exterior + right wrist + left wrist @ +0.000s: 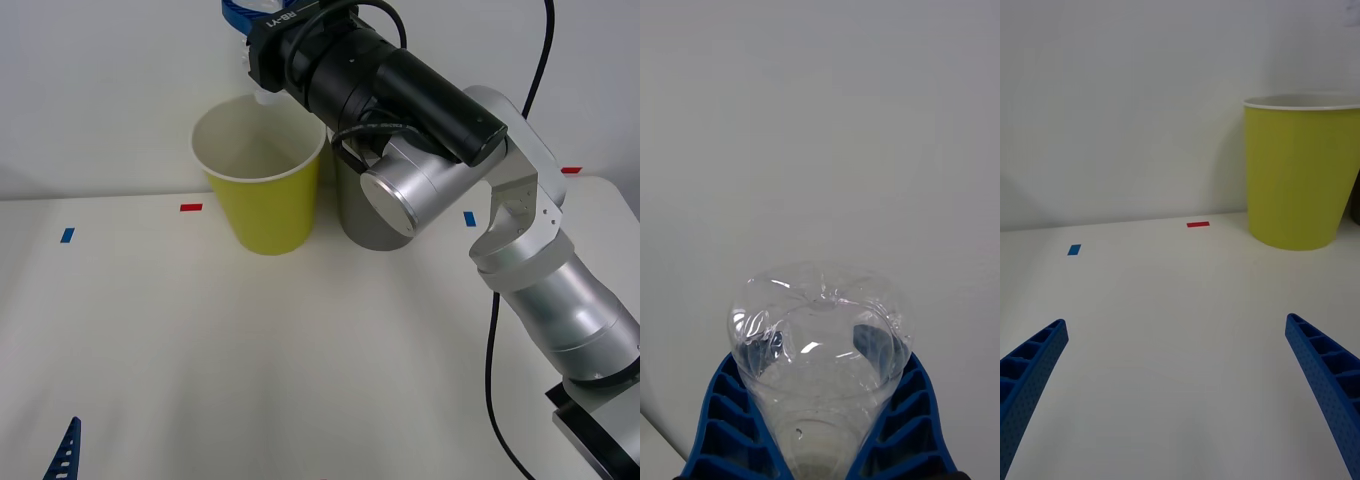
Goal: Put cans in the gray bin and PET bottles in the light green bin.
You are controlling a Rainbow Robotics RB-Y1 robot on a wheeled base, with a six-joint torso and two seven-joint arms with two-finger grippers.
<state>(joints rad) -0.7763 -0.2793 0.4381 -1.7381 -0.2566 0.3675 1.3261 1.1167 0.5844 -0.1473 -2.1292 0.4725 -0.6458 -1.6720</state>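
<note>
We found the right gripper raised above the far rim of the light green bin, its blue fingers closed on the PET bottle, whose clear ribbed base pointed up. In the front view only the whitish end of the bottle showed, just over the bin's open mouth. The gray bin stood immediately right of the green one, largely hidden behind the right arm. The left gripper hung low at the near left, fingers spread wide and holding nothing. Between it and the bins the white table lay open, marked by a red tape strip and a blue tape strip toward the far left.
</note>
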